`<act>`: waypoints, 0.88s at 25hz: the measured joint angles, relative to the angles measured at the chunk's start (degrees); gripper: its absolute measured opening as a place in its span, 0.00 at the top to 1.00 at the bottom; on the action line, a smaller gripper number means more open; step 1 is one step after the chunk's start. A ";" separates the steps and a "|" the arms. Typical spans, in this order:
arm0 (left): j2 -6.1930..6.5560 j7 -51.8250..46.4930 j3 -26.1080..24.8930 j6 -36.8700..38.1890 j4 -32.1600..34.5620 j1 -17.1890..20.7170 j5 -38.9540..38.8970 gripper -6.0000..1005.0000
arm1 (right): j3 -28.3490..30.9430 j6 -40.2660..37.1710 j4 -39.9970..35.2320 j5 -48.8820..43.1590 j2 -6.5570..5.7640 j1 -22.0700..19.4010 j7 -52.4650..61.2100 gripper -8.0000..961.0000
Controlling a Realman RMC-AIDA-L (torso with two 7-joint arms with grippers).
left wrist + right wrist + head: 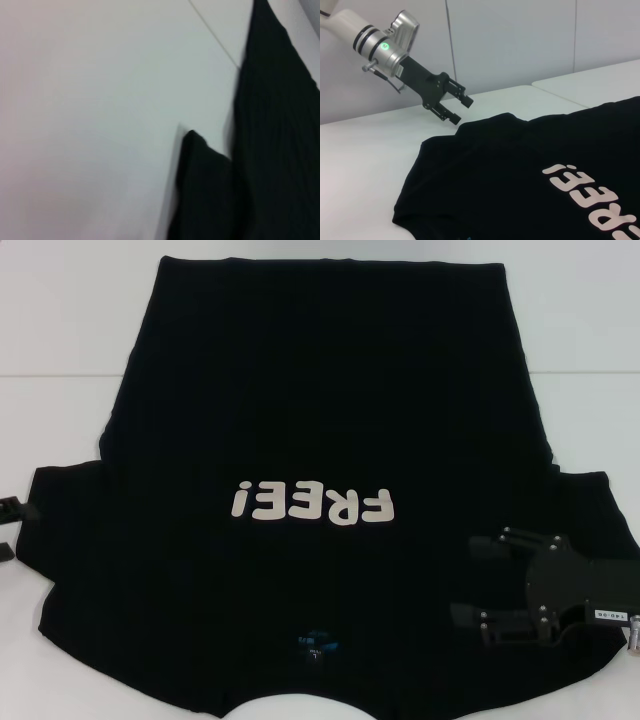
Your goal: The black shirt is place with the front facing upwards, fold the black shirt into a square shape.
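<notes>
nearest the head camera: collar end of the black shirt (300,440), blue neck label (318,642) at the near edge. spread flat and front-up on the white table (60,360), hem at the far side, "free!" lettering (312,504) reading upside down from here. no fold made yet, by the look of it.

at far left, left gripper (12,528) just off the left sleeve (60,540), above bare table beside the sleeve edge. seen from the right wrist camera: same gripper (454,106) angled down toward the sleeve corner, fingers apart, empty, close to the cloth but not touching.

at right, right gripper (500,580) low over the right sleeve (590,530), fingers spread wide and pointing inward toward the chest. nothing pinched between them; contact with the cloth cannot be told.

likely step in hand: taking hold of both sleeves for a first inward fold. best done by catching only the top layer's edge, close to the outer sleeve corners. worth lifting both sides evenly, so the body does not drag or bunch, and laying each sleeve flat across the chest with straight creases.
</notes>
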 joint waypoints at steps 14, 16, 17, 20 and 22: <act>-0.36 0.31 0.05 -2.51 -1.87 -0.13 1.33 0.25 | 0.00 -0.45 0.00 0.13 0.00 -0.02 -0.01 0.02; -0.41 0.31 0.03 -2.70 -2.18 -0.23 1.28 0.25 | 0.00 -0.45 0.00 0.12 0.00 -0.04 -0.01 0.02; -0.42 0.31 0.04 -2.76 -2.36 -0.30 1.26 0.25 | 0.00 -0.45 0.00 0.12 0.00 -0.07 -0.01 0.02; -0.42 0.31 0.06 -2.83 -2.53 -0.43 1.25 0.25 | 0.00 -0.45 0.00 0.10 0.00 -0.11 -0.01 0.02; -0.43 0.30 0.06 -2.84 -2.55 -0.46 1.25 0.25 | 0.00 -0.45 0.00 0.09 0.00 -0.13 -0.01 0.02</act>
